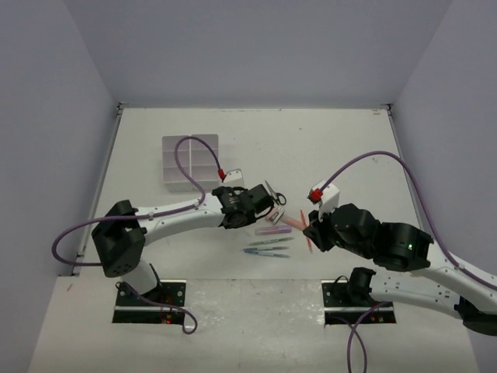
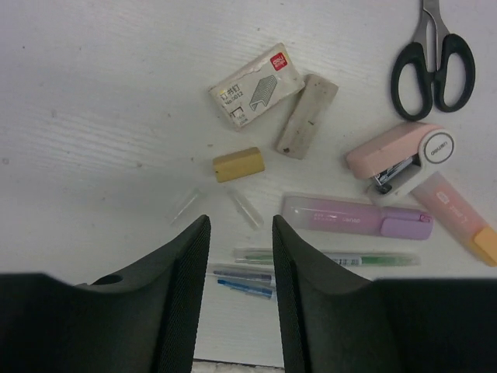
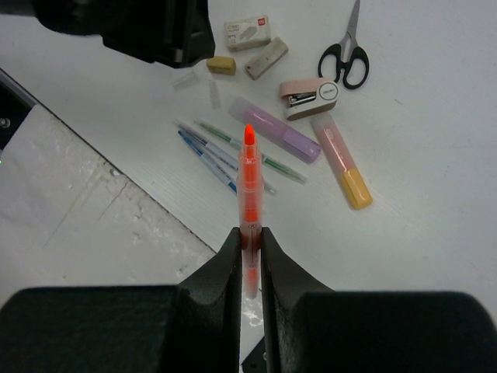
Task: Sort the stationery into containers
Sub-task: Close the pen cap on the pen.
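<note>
Right hand (image 3: 248,235) pinching red pen (image 3: 248,175), left hand (image 2: 239,227) part-open above erasers

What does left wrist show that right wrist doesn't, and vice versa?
Only left wrist: the gap between the left tool's fingers, open and empty.
Only right wrist: the red pen clamped in the right tool, tip pointing away from the camera.
Both: scissors, pink stapler, purple marker, pink-orange marker, staple box, green pen, all lying on the table.
</note>
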### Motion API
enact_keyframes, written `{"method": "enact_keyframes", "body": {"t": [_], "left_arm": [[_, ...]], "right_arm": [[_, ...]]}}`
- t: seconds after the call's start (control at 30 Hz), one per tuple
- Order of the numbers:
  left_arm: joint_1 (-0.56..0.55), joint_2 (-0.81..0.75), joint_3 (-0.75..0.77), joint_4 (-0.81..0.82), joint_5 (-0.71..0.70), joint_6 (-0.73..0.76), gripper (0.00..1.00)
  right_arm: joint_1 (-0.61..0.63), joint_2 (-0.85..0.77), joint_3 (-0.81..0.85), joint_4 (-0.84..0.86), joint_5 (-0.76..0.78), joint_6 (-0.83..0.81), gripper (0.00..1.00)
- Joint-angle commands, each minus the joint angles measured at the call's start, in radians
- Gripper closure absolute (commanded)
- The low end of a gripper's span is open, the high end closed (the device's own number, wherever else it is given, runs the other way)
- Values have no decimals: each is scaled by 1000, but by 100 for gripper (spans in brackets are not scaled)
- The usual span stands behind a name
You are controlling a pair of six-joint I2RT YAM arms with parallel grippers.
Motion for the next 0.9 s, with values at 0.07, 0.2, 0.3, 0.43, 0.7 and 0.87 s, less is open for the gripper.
{"method": "enact_keyframes", "body": {"t": [0.07,0.2,0.3,0.43,0.7,0.87], "left_arm": [[-67,199,256,-388,-183,-318,73],[-81,235,291,-387,-150,-345,68],[-80,220,237,-305,-116,-332,67],[-79,235,227,-205,-68,-306,64],[-50,277,200,-151,-21,-314,63],[-45,285,166,-116,2,-312,63]], "right_arm": [[-5,-28,11,3,4,-30,100],[-5,-41,10,9,-5,-48,100],[-5,-57,10,11,-9,-52,100],[-7,-89,13,11,-19,-53,100],[-6,-96,14,11,-31,-56,100],[-5,-82,14,11,-34,-61,100]]}}
